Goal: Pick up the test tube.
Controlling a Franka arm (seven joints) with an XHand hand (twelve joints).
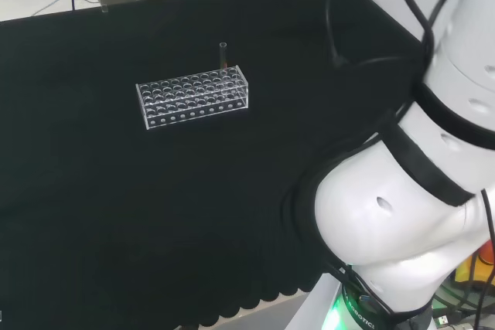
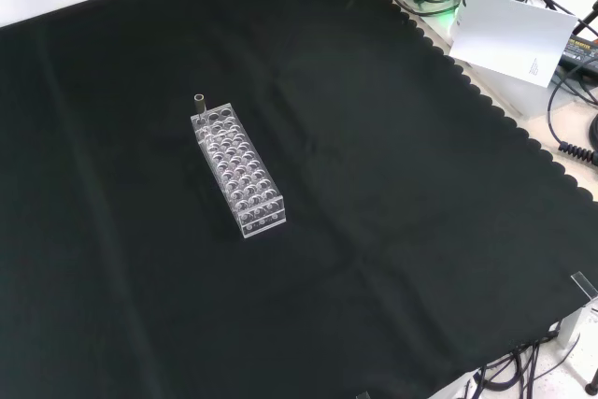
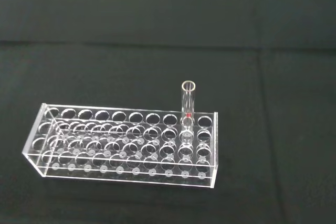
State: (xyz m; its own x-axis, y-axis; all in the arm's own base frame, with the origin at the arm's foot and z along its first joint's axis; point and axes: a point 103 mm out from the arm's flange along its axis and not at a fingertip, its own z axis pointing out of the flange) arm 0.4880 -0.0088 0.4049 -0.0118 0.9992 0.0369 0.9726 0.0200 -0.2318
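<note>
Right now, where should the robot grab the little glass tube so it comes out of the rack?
Probably the bare top of the test tube, coming from above. It stands upright in the clear rack, near one end of an outer row; its lower part sits inside the rack, so pinch the top and lift straight up.

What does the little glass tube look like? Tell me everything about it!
The test tube is a thin, clear tube that looks like glass, with a round open mouth at the top and a small red mark partway down. It stands upright in a hole of the clear rack, in an outer row, one hole in from the end. Its upper part sticks up above the rack. Only the rack touches it. All the other holes look empty.
</note>
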